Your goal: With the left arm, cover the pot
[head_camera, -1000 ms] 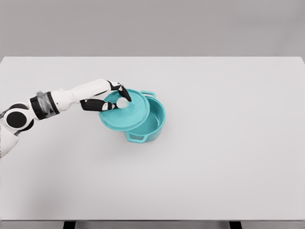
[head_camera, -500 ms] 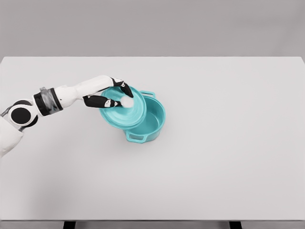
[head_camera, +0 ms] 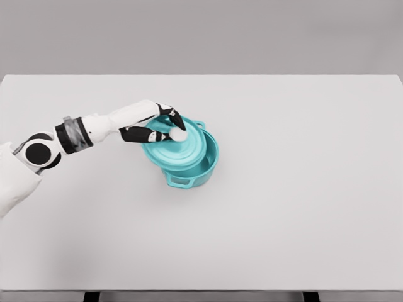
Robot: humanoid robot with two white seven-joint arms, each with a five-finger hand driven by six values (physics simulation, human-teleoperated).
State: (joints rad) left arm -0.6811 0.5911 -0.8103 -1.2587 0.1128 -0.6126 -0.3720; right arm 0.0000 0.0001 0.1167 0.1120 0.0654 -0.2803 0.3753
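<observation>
Fingers [head_camera: 165, 114] of my left hand [head_camera: 158, 128], black with white tips, are curled around the round white knob [head_camera: 179, 134] on top of the teal, ribbed, disc-shaped lid [head_camera: 175, 148], so the hand is closed and gripping the lid by that knob. One finger arches over the far side of the knob and the thumb comes in along its near-left side. I see the white forearm running out to the left from the wrist, past a grey and black banded cuff [head_camera: 74, 134], to a round black-and-white joint [head_camera: 39, 154] near the left edge of the view.

I see the lid tilted, its left edge higher and its right edge dipping toward the round teal pot [head_camera: 192, 162]. It overlaps most of the pot's opening but sits offset to the left and far side, so a crescent of the pot's inside still shows along the right and near rim. I cannot tell whether the lid's lower edge is touching the rim or just above it.

I see the pot standing upright on the wide, plain white table [head_camera: 302, 189], left of the table's middle. One loop handle [head_camera: 179, 181] sticks out on its near side and the other [head_camera: 197, 124] on its far side, just right of the knob. A soft shadow lies on the table under the pot's near side.

My right arm does not show in the head view.
</observation>
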